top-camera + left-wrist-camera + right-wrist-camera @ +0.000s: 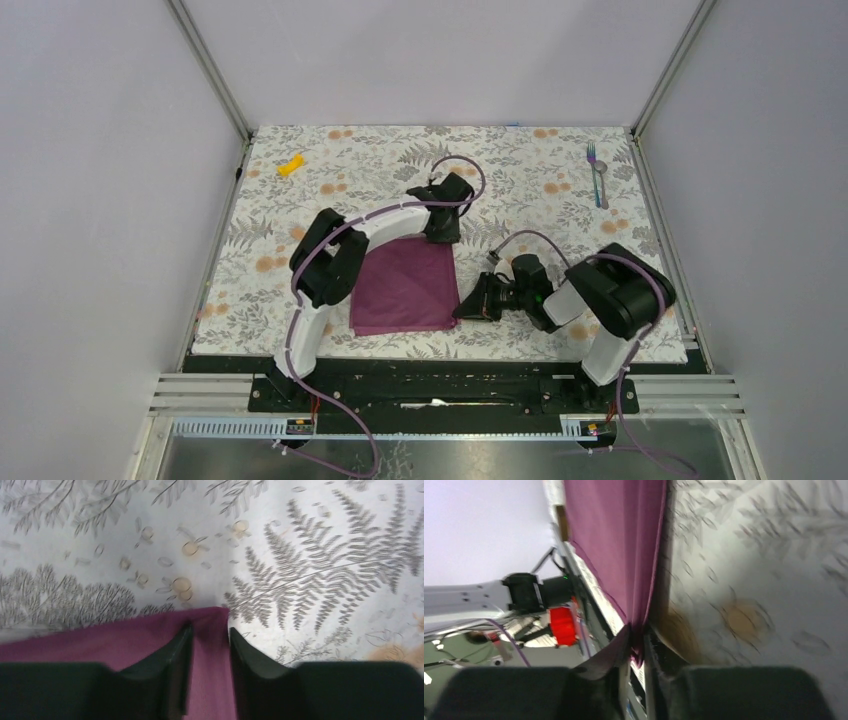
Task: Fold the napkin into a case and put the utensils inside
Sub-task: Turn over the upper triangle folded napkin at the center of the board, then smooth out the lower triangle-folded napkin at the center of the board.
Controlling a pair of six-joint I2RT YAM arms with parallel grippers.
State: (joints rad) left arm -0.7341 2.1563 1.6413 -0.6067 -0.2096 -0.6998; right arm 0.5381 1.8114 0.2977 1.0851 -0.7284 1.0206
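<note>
The plum-magenta napkin (405,287) lies flat as a square on the patterned table, near the middle front. My left gripper (443,235) is at its far right corner. In the left wrist view its jaws (210,632) stand apart around that corner of the napkin (100,640), one finger on the cloth and one beside its edge. My right gripper (465,310) is at the near right corner. In the right wrist view it (638,645) is slightly open around the napkin's (619,540) corner. The fork (592,158) and spoon (600,188) lie at the far right.
A small yellow piece (290,166) lies at the far left of the table. Metal frame posts and grey walls enclose the table on three sides. The black rail with the arm bases runs along the front edge (440,385).
</note>
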